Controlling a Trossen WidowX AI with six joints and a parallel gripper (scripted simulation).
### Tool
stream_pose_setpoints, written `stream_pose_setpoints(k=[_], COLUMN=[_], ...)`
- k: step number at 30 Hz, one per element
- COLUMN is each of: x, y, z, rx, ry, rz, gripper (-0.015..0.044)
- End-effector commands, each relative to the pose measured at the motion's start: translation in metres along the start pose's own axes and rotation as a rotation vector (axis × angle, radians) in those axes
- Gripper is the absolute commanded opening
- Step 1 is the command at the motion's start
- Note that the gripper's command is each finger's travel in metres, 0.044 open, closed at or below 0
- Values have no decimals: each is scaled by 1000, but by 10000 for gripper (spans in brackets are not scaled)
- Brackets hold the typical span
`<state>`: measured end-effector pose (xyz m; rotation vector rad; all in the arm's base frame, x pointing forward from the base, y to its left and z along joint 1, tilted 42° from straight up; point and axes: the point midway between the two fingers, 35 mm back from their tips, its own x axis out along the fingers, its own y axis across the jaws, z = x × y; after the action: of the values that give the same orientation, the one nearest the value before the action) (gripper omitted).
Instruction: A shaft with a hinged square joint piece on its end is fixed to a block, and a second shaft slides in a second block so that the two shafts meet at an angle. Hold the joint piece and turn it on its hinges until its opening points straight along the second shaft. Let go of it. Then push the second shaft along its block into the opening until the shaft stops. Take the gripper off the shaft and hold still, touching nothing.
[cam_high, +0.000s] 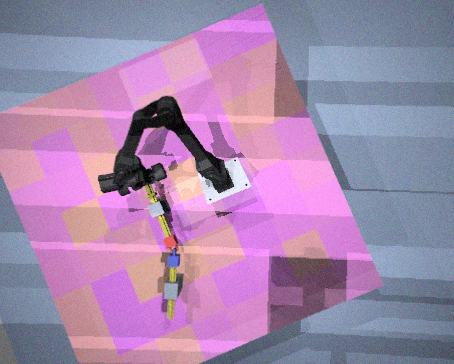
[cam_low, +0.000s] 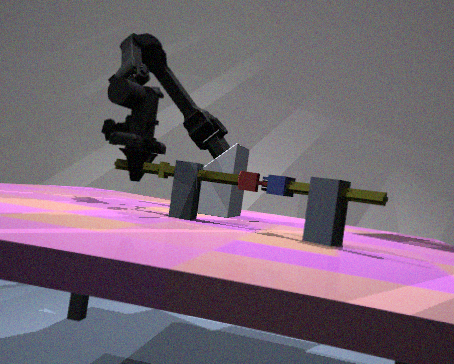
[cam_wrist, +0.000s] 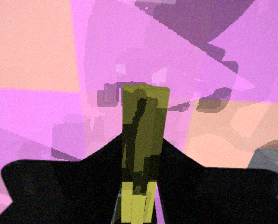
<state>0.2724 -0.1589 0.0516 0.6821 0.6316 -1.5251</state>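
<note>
The black gripper (cam_high: 139, 180) (cam_low: 135, 174) (cam_wrist: 139, 135) is clamped on the long yellow grooved shaft (cam_high: 164, 225) (cam_low: 219, 176) (cam_wrist: 145, 120), its two dark fingers closed against the sides near the outer end, a short stub of which sticks out past them. This second shaft runs level through the top of an upright grey rectangular block (cam_high: 156, 208) (cam_low: 185, 192), and its inner end reaches the small red square joint piece (cam_high: 170, 241) (cam_low: 248, 181); how deep it sits in the opening cannot be told. A small yellow collar (cam_high: 152, 198) (cam_low: 163, 170) stands out around the shaft between the fingers and the grey block, apart from both. From above, the red piece is turned roughly in line with the second shaft. A narrow hinge links it to a blue square piece (cam_high: 173, 260) (cam_low: 279, 185) on the end of the first yellow shaft (cam_high: 170, 309) (cam_low: 367, 195), which passes through another upright grey block (cam_high: 171, 290) (cam_low: 324, 212) and out its far side. Seen from above, the two shafts meet at a shallow angle. Both blocks stand on the pink and orange patchwork table (cam_high: 300, 200) (cam_low: 100, 215) (cam_wrist: 35, 40), and the black arm (cam_high: 190, 140) (cam_low: 175, 90) reaches over it, bent high, with the gripper pointing down
</note>
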Motion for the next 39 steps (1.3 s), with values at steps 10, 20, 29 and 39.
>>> stream_pose_setpoints(k=[10, 20, 29, 39], x=[1, 1, 0, 0], y=[0, 0, 0, 0], z=[-23, -34, -30, -30], rx=[1, 1, 3, 3], ry=[3, 4, 0, 0], rz=[1, 1, 0, 0], gripper=[0, 0, 0, 93])
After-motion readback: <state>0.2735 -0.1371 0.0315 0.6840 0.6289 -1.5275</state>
